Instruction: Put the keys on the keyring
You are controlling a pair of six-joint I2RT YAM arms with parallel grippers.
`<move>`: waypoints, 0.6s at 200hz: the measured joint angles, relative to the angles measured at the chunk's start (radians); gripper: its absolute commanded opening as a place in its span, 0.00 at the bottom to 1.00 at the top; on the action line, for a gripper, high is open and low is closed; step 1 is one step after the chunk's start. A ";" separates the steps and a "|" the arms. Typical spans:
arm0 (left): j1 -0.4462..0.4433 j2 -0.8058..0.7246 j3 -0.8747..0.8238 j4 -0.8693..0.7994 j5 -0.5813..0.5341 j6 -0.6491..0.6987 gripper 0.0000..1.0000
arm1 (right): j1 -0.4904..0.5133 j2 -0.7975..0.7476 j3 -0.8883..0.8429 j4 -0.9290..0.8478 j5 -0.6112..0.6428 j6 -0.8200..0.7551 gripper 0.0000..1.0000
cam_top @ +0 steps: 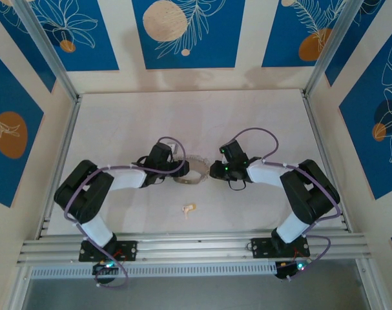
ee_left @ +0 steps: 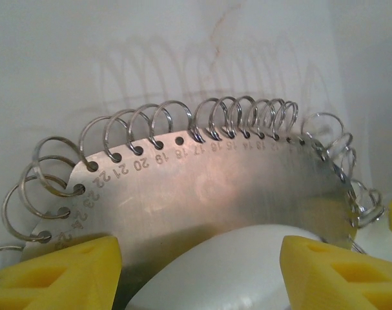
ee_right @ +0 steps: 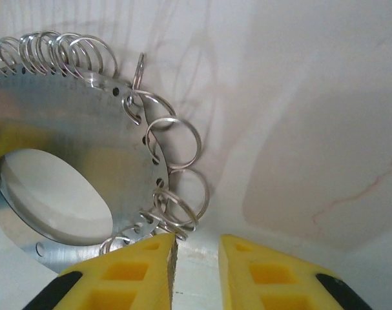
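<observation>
The keyring [cam_top: 188, 181] is a flat grey metal ring-plate [ee_left: 234, 187] with numbered holes, and many small split rings [ee_left: 163, 116] are threaded along its edge. It lies mid-table between my two grippers. One small pale-gold key [cam_top: 189, 208] lies loose on the table nearer the arm bases, apart from both grippers. My left gripper [ee_left: 201, 240] is at the plate's left side with its yellow fingers [ee_left: 60, 274] wide apart over the near edge. My right gripper [ee_right: 197, 237] is at the plate's right edge [ee_right: 66, 116]. Its jaws are a narrow gap apart with nothing between them. Its left fingertip touches a cluster of split rings [ee_right: 176, 219].
The white table [cam_top: 183, 116] is bounded by metal frame posts and blue-and-cream patterned walls. An aluminium rail [cam_top: 196, 245] runs along the near edge and carries both arm bases. Purple cables loop over each forearm.
</observation>
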 measured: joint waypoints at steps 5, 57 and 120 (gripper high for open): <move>0.004 0.006 0.008 0.000 -0.002 0.005 0.67 | -0.002 0.000 0.003 0.000 -0.001 -0.003 0.29; 0.024 0.010 0.068 -0.032 -0.002 0.051 0.67 | 0.005 -0.054 0.006 -0.021 -0.005 -0.023 0.51; 0.024 -0.198 0.004 -0.041 0.047 0.013 0.69 | 0.112 -0.114 0.010 -0.029 -0.013 -0.022 0.54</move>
